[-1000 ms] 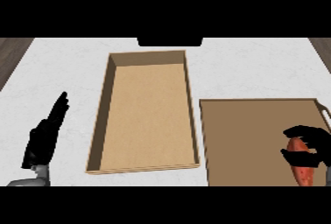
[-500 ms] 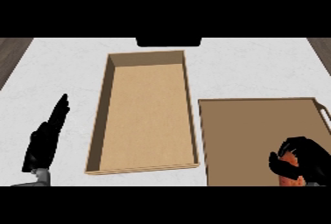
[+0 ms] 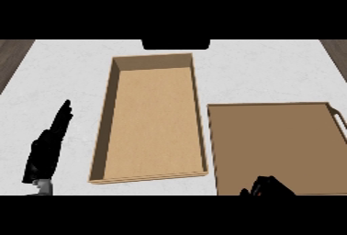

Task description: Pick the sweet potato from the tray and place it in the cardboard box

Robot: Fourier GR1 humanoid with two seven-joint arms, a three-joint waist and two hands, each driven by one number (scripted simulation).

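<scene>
A pale, marbled tabletop [image 3: 271,69] fills the view. At its left edge the left hand [image 3: 46,151] rests on the surface, fingers straight, together and pointing away from the robot, well apart from everything else.

Just right of it lies the long cardboard box [image 3: 152,119], open-topped, with nothing showing on its floor. Beside the box's right wall sits the brown tray [image 3: 271,142], whose visible surface is bare.

Only a dark sliver of the right hand [image 3: 267,187] shows at the tray's near edge, low in the view. It is most likely closed on the sweet potato. The sweet potato barely shows; it is most likely in that hand, mostly hidden by it or below the view's edge.

The step in hand looks like the carry of the sweet potato toward the box. To do it well, the hand should rise straight up until it clears the tray's rim. It should then travel left over the box's right wall, lower toward the middle of the floor, and let go only there.
</scene>
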